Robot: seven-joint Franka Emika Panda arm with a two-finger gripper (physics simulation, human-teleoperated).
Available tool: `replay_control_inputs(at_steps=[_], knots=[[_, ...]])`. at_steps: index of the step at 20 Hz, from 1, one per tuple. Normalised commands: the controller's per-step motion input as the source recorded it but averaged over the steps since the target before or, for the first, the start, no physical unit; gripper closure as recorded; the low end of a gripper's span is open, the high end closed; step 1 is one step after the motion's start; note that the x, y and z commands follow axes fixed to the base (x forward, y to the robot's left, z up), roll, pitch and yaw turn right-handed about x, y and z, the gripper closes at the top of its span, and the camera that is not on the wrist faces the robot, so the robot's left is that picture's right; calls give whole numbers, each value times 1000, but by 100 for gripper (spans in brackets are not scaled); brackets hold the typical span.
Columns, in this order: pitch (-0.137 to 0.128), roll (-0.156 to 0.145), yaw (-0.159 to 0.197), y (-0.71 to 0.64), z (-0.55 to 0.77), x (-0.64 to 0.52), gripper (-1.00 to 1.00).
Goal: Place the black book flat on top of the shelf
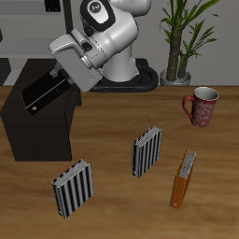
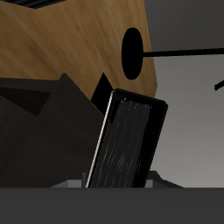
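The jaws are closed on the black book (image 1: 44, 91), gripping it at one end; in the wrist view the black book (image 2: 129, 140) fills the middle of the frame, its thin white page edge running along one long side. The gripper (image 1: 65, 82) sits in the upper left of the exterior view, with the book tilted and slanting down toward the left edge of the frame. The book hangs over the flat top of the shelf (image 1: 37, 131), a large dark box standing at the left of the frame; whether the book's low end touches that top cannot be told.

The table (image 1: 112, 201) is brown wood with visible grain. On it, near the bottom left, a striped book (image 1: 73, 188) stands upright; a second striped book (image 1: 147, 151) stands near the centre. An orange-brown book (image 1: 183, 178) stands toward the lower right. A red patterned mug (image 1: 202, 105) sits at the right, farther back. A potted plant (image 1: 179, 37) stands at the upper right behind the table, against a grey floor. Dark furniture shows in the upper left corner.
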Motion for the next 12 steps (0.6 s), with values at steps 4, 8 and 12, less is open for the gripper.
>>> replay_control_inputs(at_steps=[4,8,12], knots=[[31,-31,6,-137,-213,95,100],[28,-32,5,-84,-154,46,100],[42,-74,-16,-286,-173,36,100]])
